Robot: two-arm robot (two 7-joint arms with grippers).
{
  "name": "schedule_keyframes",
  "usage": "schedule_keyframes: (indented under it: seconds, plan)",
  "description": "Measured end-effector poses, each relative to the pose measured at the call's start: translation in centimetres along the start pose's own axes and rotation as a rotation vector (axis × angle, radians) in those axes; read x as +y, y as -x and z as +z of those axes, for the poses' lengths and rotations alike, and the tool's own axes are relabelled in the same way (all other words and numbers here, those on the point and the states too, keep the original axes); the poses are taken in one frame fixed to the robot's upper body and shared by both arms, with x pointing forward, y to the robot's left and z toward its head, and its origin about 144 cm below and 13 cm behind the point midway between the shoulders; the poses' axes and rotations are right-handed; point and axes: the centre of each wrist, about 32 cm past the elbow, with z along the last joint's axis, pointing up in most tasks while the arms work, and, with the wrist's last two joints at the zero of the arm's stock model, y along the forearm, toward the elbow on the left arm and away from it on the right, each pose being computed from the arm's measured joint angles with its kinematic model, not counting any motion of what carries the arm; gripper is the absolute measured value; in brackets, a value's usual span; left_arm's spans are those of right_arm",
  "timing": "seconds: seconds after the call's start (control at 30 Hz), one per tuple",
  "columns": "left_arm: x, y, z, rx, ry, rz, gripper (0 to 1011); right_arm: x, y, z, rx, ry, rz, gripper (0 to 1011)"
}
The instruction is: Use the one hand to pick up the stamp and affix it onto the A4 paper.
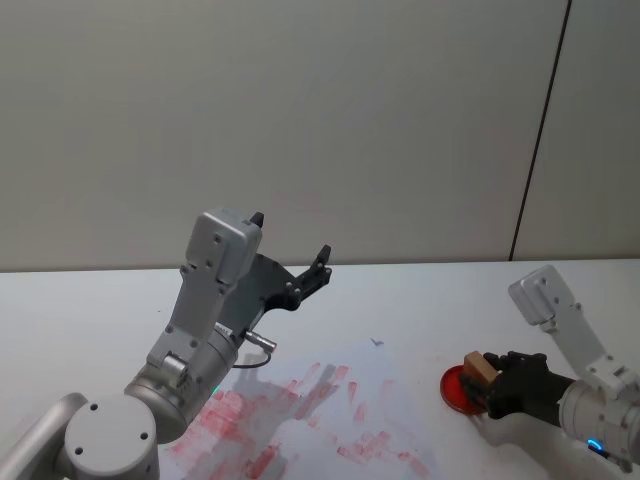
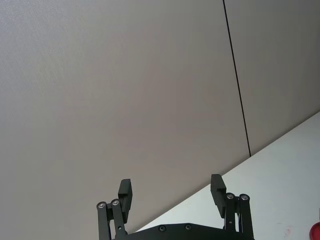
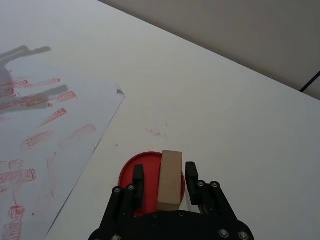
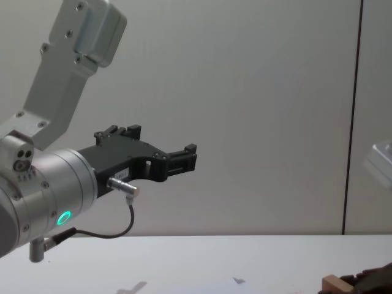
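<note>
The stamp [image 3: 170, 179], a light-brown wooden block, stands on a round red ink pad [image 3: 127, 172] just right of the A4 paper [image 3: 60, 120]. My right gripper [image 3: 164, 170] is open around it, one finger on each side, with a strip of red pad showing between the stamp and one finger. In the head view the stamp [image 1: 478, 367], the pad [image 1: 455, 392] and the right gripper [image 1: 490, 385] sit at the lower right. The paper [image 1: 330, 400] carries many red prints. My left gripper [image 1: 290, 238] is held high above the table, open and empty.
The white table [image 1: 420, 300] runs back to a plain grey wall. The left arm's silver body [image 1: 200, 340] hangs over the paper's left part and casts shadows on it. In the chest view the left gripper [image 4: 162, 144] juts out well above the table.
</note>
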Motion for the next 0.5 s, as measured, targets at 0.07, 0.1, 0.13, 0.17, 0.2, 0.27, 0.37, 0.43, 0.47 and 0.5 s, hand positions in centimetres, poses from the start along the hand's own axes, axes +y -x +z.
schedule_keyframes:
  seconds: [0.07,0.1,0.13,0.17,0.2,0.27,0.37,0.43,0.47,0.5]
  plan:
    - [0.00,0.00,0.00,0.000,0.000,0.000,1001,0.00,0.02,0.01,0.000,-0.001,0.000,508]
    - [0.00,0.00,0.00,0.000,0.000,0.000,1001,0.00,0.03,0.01,-0.001,-0.001,0.000,537]
    - [0.00,0.00,0.00,0.000,0.000,0.000,1001,0.00,0.03,0.02,-0.001,-0.001,0.000,595]
    - [0.00,0.00,0.00,0.000,0.000,0.000,1001,0.00,0.04,0.01,-0.001,-0.001,0.000,595]
    - [0.00,0.00,0.00,0.000,0.000,0.000,1001,0.00,0.04,0.01,-0.001,-0.001,0.000,639]
    - [0.00,0.00,0.00,0.000,0.000,0.000,1001,0.00,0.06,0.01,-0.001,-0.001,-0.001,709]
    - [0.00,0.00,0.00,0.000,0.000,0.000,1001,0.00,0.07,0.02,-0.002,-0.001,-0.001,791]
    - [0.00,0.00,0.00,0.000,0.000,0.000,1001,0.00,0.08,0.02,-0.002,-0.001,-0.001,843]
    - [0.00,0.00,0.00,0.000,0.000,0.000,1001,0.00,0.08,0.02,-0.002,-0.001,-0.001,865]
    - [0.00,0.00,0.00,0.000,0.000,0.000,1001,0.00,0.09,0.02,-0.002,-0.001,-0.001,917]
